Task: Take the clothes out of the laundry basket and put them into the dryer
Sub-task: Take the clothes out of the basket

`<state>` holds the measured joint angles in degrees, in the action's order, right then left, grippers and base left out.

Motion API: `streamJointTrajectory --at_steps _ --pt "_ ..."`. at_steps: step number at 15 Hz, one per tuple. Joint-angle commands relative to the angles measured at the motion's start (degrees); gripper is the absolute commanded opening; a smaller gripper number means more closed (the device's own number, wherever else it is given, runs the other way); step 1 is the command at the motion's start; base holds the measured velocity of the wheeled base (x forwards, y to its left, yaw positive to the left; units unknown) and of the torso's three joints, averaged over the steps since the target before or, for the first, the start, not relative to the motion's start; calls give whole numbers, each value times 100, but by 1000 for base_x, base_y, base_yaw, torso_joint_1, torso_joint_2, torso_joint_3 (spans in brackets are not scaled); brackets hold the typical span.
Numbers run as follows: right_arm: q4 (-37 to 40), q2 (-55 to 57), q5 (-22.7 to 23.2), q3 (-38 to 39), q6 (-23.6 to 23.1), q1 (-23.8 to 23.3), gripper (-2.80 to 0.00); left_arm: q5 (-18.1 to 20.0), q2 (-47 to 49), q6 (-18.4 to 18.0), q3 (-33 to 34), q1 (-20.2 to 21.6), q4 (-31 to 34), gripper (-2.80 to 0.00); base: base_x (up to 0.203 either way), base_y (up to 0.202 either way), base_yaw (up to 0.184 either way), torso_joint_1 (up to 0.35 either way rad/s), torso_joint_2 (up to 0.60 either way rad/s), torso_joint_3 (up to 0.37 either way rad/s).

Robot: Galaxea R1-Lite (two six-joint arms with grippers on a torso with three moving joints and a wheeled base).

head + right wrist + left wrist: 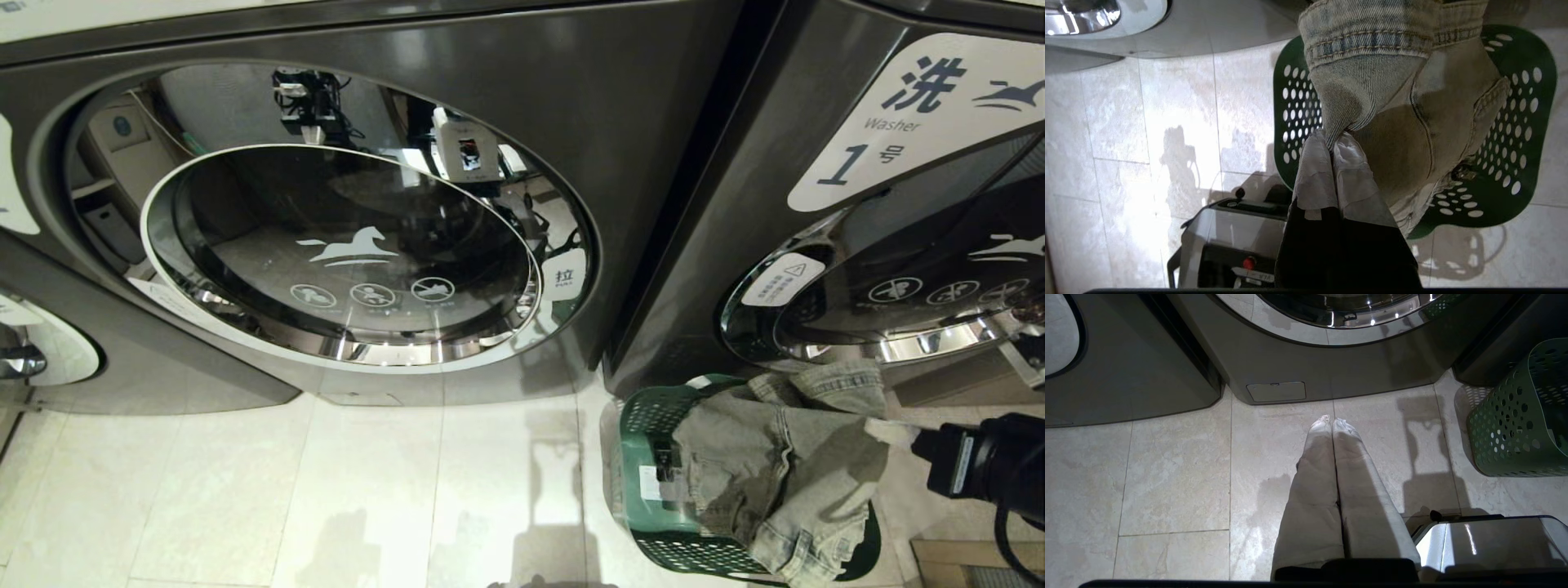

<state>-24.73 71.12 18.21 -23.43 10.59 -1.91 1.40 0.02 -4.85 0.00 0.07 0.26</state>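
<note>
A pale grey-green denim garment of the clothes (775, 465) hangs over the green laundry basket (645, 416), which stands on the floor at the lower right. My right gripper (891, 431) reaches in from the right edge and is shut on a fold of that garment. The right wrist view shows the gripper (1333, 141) pinching the denim (1392, 102) above the basket (1294, 102). My left gripper (1332, 420) is shut and empty over the floor tiles, with the basket (1515, 416) off to one side. The dryer is in view.
A grey machine with a white horse mark on its round door (343, 253) fills the middle. A second one labelled Washer (898, 269) stands right behind the basket. My own base (1229, 237) sits close to the basket. Pale floor tiles (286, 506) lie in front.
</note>
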Motion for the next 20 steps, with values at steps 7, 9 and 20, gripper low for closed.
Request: streamJointTrajectory --at_steps 7,9,20 --pt "100 -160 -187 -337 4 68 -280 0 -2 -7 0 1 1 -280 0 0 0 0 0 0" --pt "100 -160 -178 -268 21 68 -280 0 -2 -7 0 1 1 -280 0 0 0 0 0 0" --pt "91 7 -292 -329 4 112 -280 18 0 -42 0 1 10 -280 0 0 0 0 0 0"
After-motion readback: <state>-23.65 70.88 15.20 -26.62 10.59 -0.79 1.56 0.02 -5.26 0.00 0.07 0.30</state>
